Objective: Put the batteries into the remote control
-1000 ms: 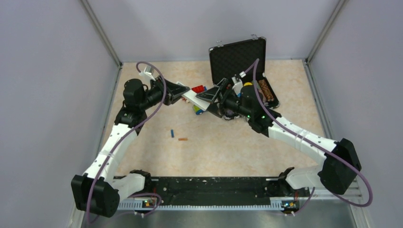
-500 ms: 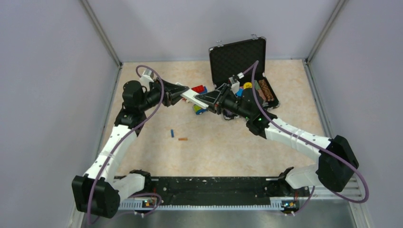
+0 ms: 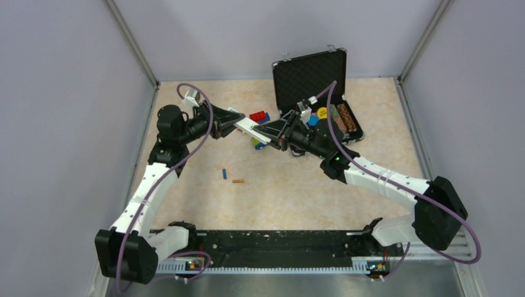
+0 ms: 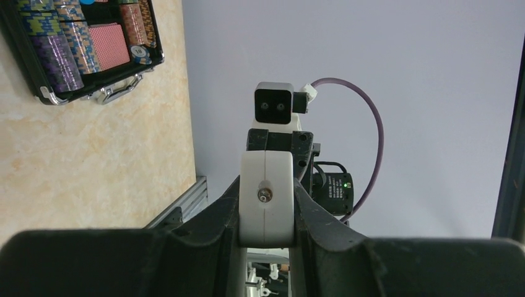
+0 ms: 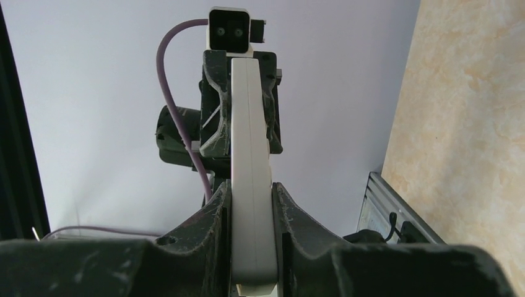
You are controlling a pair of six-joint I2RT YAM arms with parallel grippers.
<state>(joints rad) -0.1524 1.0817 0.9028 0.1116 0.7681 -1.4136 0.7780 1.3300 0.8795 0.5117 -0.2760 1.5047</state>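
count: one blue battery (image 3: pixel 224 174), one orange battery (image 3: pixel 238 181), so two total, plus one remote (image 3: pixel 247 127) and one black case (image 3: pixel 309 71)

remote control (image 5: pixel 251 124): white plastic, smooth, faint sheen | right hand (image 5: pixel 250 201): black plastic, matt, scuffed grey along the edges | worktop (image 3: pixel 297 192): beige stone-look, smooth, matt | case (image 3: pixel 309 69): black, dimpled lining, shiny metal clasps | cable (image 4: pixel 374 124): purple, smooth sheath
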